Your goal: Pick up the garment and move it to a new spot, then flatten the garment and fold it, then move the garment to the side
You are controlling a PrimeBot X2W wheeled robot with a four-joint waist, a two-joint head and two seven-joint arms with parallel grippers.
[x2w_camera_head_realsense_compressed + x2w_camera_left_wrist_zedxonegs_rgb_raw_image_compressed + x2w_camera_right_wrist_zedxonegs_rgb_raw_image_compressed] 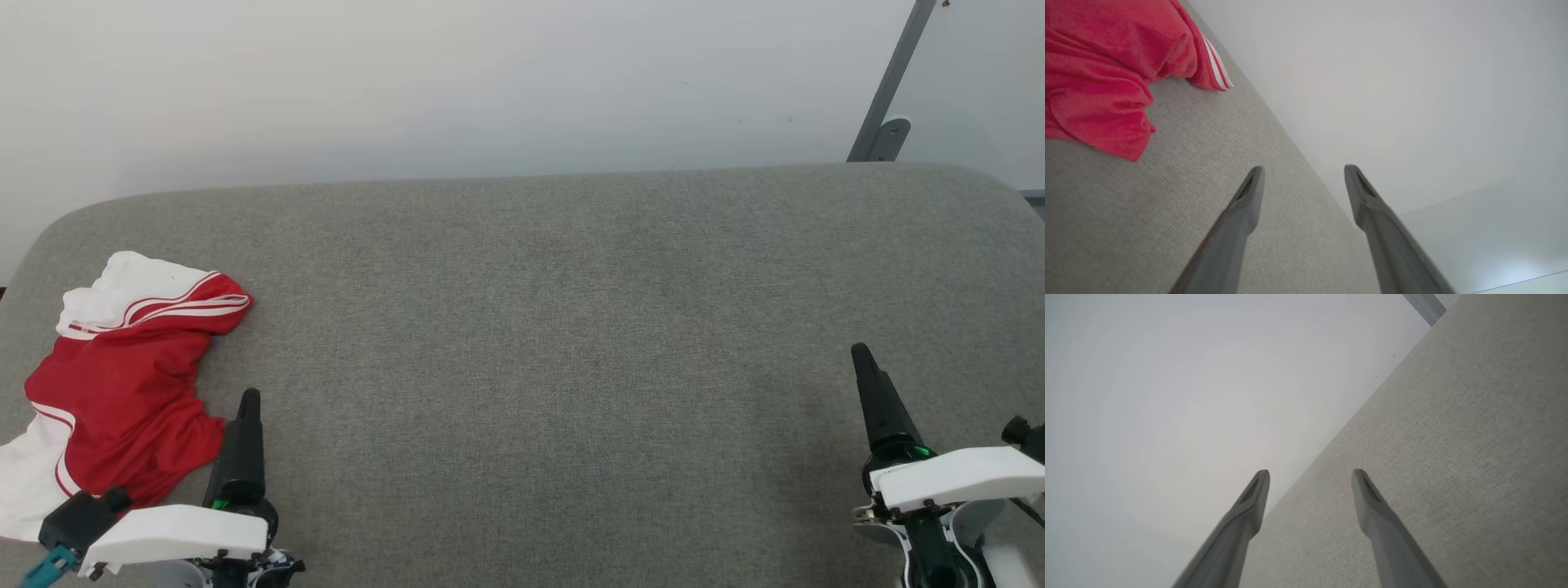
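Note:
The garment lies crumpled at the left end of the grey table: red cloth with white sleeve parts and red-white striped trim. Any print on it is hidden in the folds. My left gripper stands open just right of the garment's near edge, apart from it. From the left wrist, the garment fills the upper left, well beyond the open left gripper. My right gripper is open at the lower right, far from the cloth. Its fingers hold nothing in the right wrist view, where the right gripper hovers over bare table.
A pale wall rises right behind the table's far edge. A grey metal post with a bracket leans at the back right corner. The grey fabric surface stretches wide between my two arms, with rounded corners at the back.

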